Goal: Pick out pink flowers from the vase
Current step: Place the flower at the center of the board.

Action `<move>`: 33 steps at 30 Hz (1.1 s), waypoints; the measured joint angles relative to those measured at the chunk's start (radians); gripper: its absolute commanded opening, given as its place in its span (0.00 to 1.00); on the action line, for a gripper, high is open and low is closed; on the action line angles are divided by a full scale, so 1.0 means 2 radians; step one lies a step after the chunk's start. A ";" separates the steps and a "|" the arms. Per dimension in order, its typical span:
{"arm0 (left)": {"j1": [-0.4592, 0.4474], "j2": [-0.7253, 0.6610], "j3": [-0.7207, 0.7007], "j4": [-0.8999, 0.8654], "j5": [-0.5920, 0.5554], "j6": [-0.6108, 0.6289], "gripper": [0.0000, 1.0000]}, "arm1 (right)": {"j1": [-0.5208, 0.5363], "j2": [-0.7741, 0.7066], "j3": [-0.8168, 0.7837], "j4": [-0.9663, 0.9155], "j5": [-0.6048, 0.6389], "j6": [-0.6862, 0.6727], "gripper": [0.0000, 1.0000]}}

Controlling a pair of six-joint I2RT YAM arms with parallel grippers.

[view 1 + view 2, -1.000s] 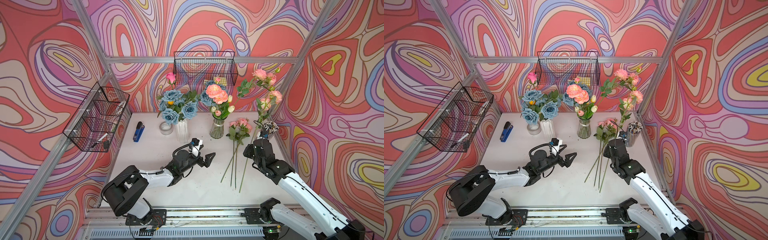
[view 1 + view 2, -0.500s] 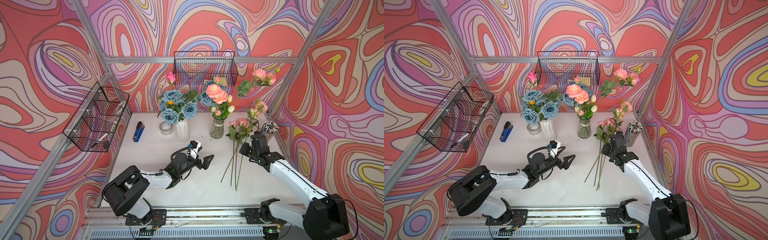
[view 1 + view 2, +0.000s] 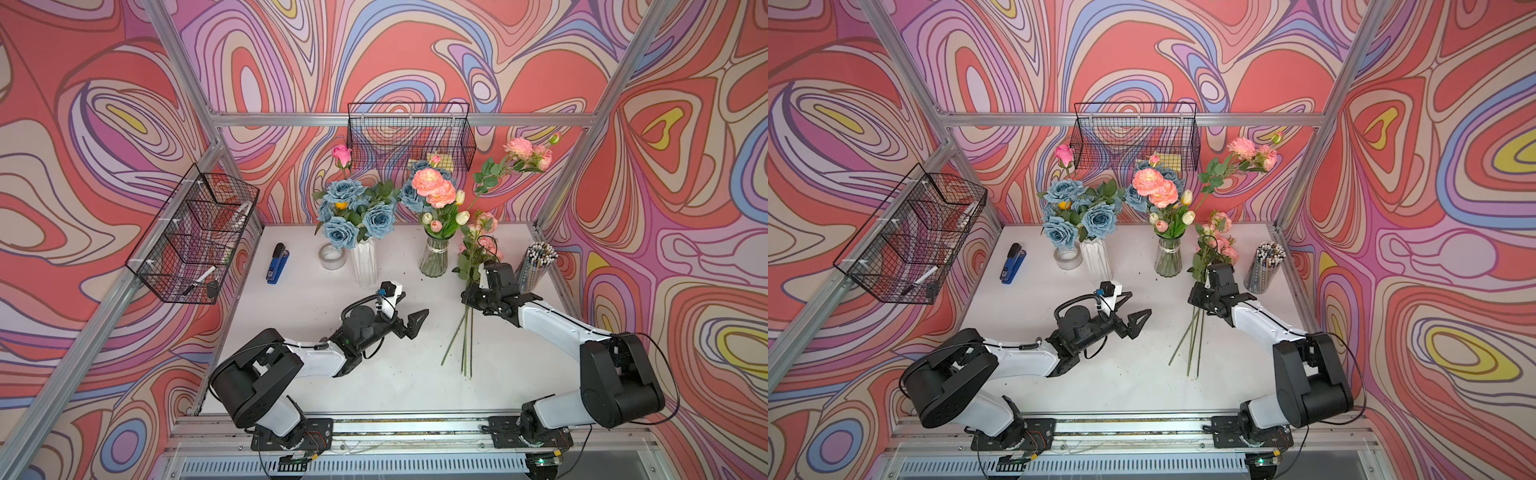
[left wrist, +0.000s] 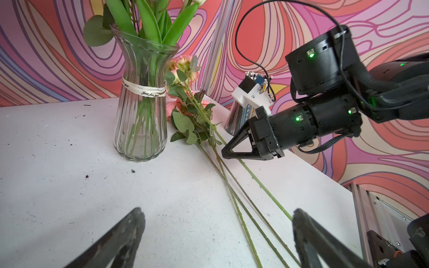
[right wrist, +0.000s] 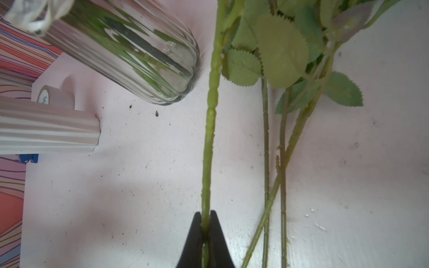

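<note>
Right claw [image 5: 205, 215] pinches pink flower stem [image 5: 210, 130] low, prob. to lay it w/ pile [image 3: 464, 345] beside vase [image 3: 434, 257]; left claw [image 3: 415, 303] spread, idle.

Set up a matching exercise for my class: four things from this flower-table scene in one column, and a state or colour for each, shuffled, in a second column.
Column one
1. left gripper
2. right gripper
3. stapler
4. pencil cup

Column two
A. blue, lying down
B. open, holding nothing
C. shut on a pink flower's stem
D. standing upright

Pairs: 1-B, 2-C, 3-A, 4-D
</note>
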State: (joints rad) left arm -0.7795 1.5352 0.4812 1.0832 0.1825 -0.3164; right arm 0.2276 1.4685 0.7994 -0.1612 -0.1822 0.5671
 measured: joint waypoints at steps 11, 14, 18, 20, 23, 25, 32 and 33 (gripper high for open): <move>0.000 0.009 0.003 0.005 0.002 0.000 1.00 | 0.000 0.046 0.000 0.021 -0.002 -0.004 0.00; 0.000 0.012 0.019 0.002 0.004 0.000 1.00 | 0.000 0.053 0.000 0.024 -0.001 -0.004 0.00; -0.001 0.013 0.035 0.002 0.006 0.000 1.00 | 0.000 0.063 0.000 0.035 -0.001 -0.004 0.00; -0.003 0.015 0.040 0.000 0.006 0.000 1.00 | 0.000 0.069 -0.001 0.040 -0.002 -0.004 0.00; -0.004 0.018 0.049 -0.009 0.006 0.003 1.00 | 0.000 0.071 -0.003 0.049 -0.005 -0.004 0.05; -0.004 0.021 0.058 -0.019 0.003 0.006 1.00 | 0.000 0.072 -0.004 0.052 -0.006 -0.004 0.08; -0.004 0.047 0.092 -0.040 -0.004 0.009 1.00 | 0.000 0.073 -0.007 0.059 -0.013 -0.005 0.19; -0.004 0.051 0.093 -0.041 -0.004 0.008 1.00 | 0.000 0.073 -0.007 0.060 -0.014 -0.005 0.19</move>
State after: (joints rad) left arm -0.7868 1.6367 0.6682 1.0016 0.1745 -0.2996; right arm 0.2276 1.6138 0.7853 -0.0410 -0.2108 0.5579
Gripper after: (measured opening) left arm 0.996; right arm 0.177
